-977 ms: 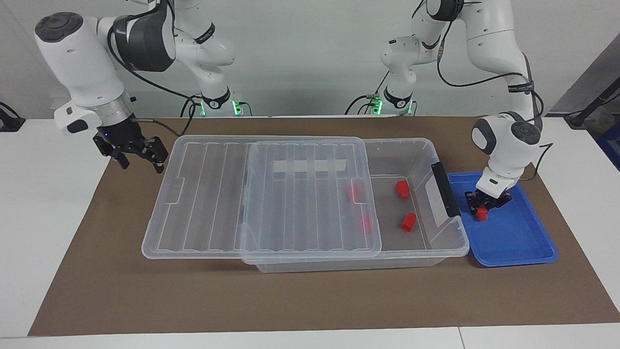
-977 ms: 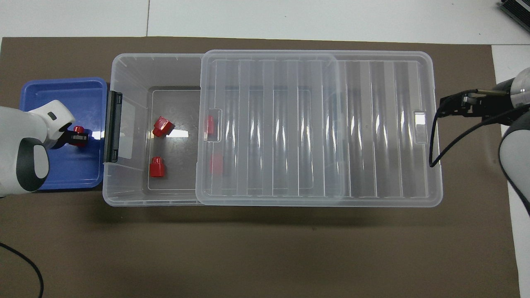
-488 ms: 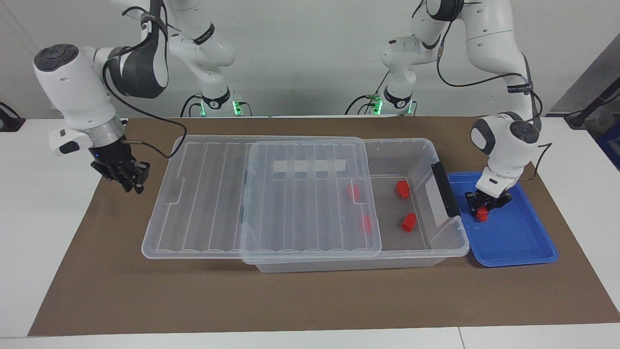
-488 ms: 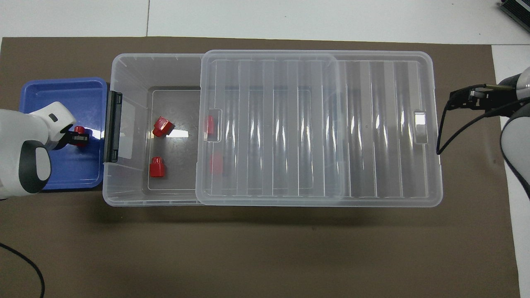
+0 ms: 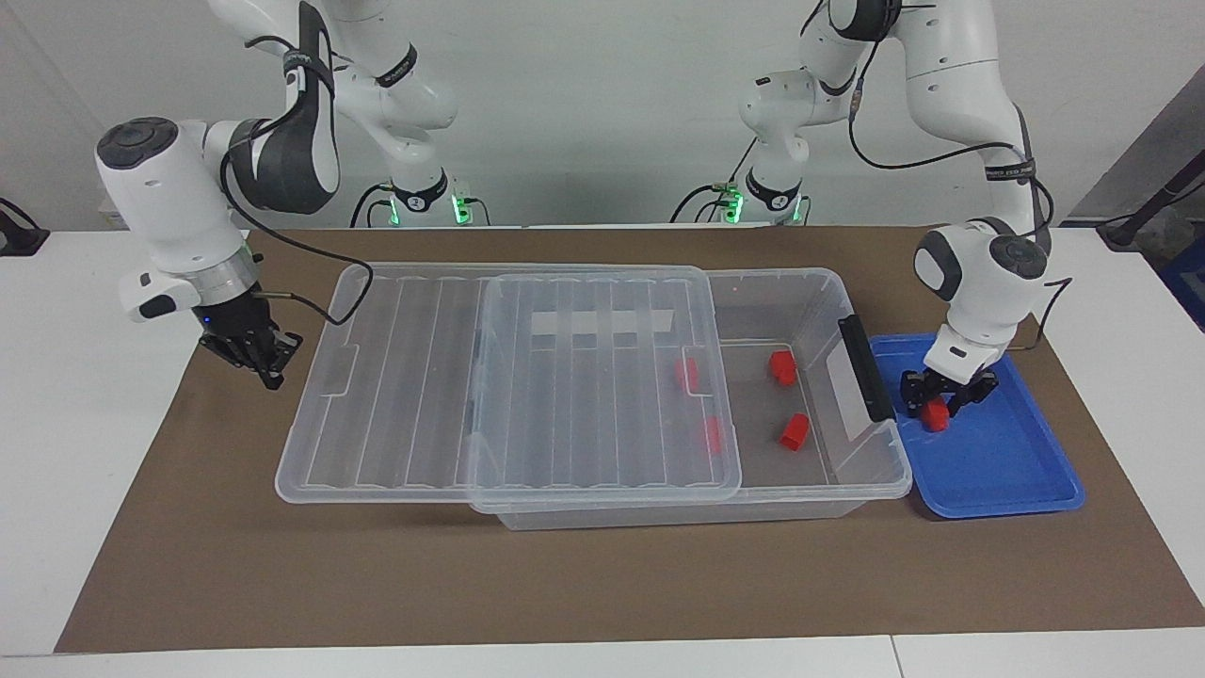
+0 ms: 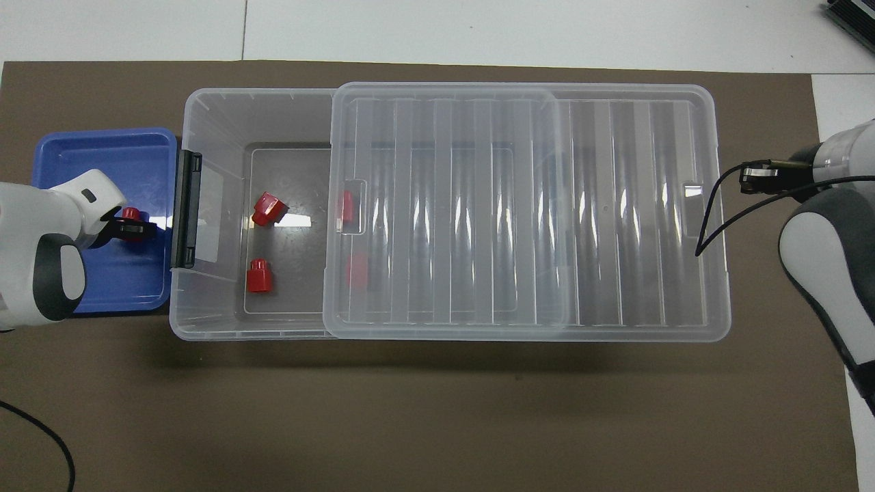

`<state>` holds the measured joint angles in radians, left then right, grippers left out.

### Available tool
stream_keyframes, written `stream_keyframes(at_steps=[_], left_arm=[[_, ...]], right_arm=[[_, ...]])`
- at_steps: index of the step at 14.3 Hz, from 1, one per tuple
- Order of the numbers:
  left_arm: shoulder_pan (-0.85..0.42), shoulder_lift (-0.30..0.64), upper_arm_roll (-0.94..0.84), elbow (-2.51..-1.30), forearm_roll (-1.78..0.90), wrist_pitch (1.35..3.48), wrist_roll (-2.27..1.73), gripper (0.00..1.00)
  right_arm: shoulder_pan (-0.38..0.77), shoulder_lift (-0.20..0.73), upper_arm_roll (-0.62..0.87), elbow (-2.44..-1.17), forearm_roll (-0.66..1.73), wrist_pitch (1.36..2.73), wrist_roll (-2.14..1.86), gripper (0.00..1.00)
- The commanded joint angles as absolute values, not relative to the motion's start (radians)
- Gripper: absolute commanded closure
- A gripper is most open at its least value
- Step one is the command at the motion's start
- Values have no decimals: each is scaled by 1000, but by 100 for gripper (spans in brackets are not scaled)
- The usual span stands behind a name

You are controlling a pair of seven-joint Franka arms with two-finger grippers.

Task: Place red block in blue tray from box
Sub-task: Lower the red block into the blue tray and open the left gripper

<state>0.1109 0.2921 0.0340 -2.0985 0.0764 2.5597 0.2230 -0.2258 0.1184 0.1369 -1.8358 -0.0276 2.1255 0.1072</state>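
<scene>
Over the blue tray (image 5: 998,471), at the left arm's end of the table, the left gripper (image 5: 938,407) stands with fingers parted around the red block (image 5: 935,415), which rests in the tray. Beside it sits the box (image 5: 810,301), lid (image 5: 508,377) slid aside. Past the lid's end, the right gripper (image 5: 268,367) hangs with fingertips together, holding nothing.

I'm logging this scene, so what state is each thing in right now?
box: open at the left arm's end, four red blocks inside.
lid: slid toward the right arm's end, covering two of them.
blue tray: holds one red block.
red block: in the tray, under the left pincer.
left pincer: low over the tray.
right pincer: shut, beside the lid's end.
</scene>
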Motion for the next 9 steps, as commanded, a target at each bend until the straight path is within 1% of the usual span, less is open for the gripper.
stream_keyframes(at_steps=[1, 2, 4, 5, 7, 9], left_arm=[[103, 285, 40, -2109, 60, 2577, 226, 23], [101, 279, 37, -2100, 60, 2568, 224, 23], [100, 253, 26, -2048, 58, 2457, 219, 17], [98, 233, 25, -2007, 60, 2375, 218, 13], [84, 198, 25, -1907, 57, 2201, 216, 0], [71, 143, 25, -1847, 55, 2058, 209, 0]], right_arm=[[-229, 127, 141, -1850, -18, 2160, 86, 100], [-222, 130, 141, -1850, -18, 2161, 84, 100], [-206, 130, 143, -1850, -18, 2161, 80, 100], [-198, 130, 143, -1850, -18, 2160, 80, 100], [-180, 133, 143, -1844, -18, 2161, 83, 100], [-163, 133, 144, -1844, -17, 2157, 84, 100]])
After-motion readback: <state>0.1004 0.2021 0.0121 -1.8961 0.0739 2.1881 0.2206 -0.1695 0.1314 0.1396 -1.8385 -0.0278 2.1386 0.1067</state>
